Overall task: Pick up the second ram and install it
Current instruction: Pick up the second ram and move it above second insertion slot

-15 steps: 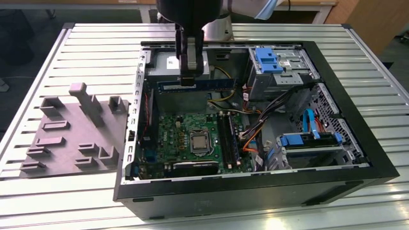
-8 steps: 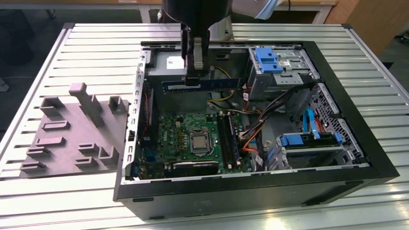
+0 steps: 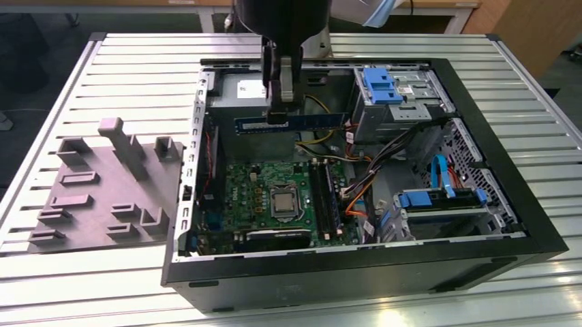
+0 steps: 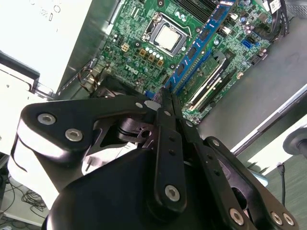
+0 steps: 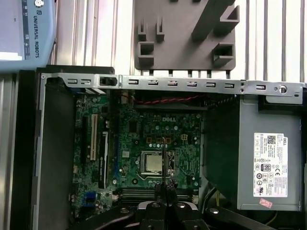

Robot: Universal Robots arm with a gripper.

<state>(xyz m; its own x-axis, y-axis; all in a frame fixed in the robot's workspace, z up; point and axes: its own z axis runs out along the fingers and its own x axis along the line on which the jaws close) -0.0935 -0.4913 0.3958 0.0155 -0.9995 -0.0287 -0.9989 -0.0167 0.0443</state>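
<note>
The picking part of the task looks done, and the installing part is not yet done. In the exterior view the hand (image 3: 278, 119) is closed on the second ram (image 3: 309, 123) and grips it nearer to the end on the exterior view's left. The board hangs level in the air over the far part of the open computer case (image 3: 364, 272), which lies on the desk (image 3: 136, 61). It touches nothing but the fingers. The motherboard (image 3: 255, 187) lies below and nearer, and its black memory slots (image 3: 320, 187) are on the exterior view's right of the processor, well apart from the ram. In the first wrist view the ram (image 5: 163, 163) shows as a thin edge coming out of the hand (image 5: 165, 187), above the motherboard. In the second wrist view the ram (image 4: 192, 50) runs out from the hand (image 4: 163, 98) above the slots. So I judge that bringing the ram down to a slot and pressing it in is what is left.
</note>
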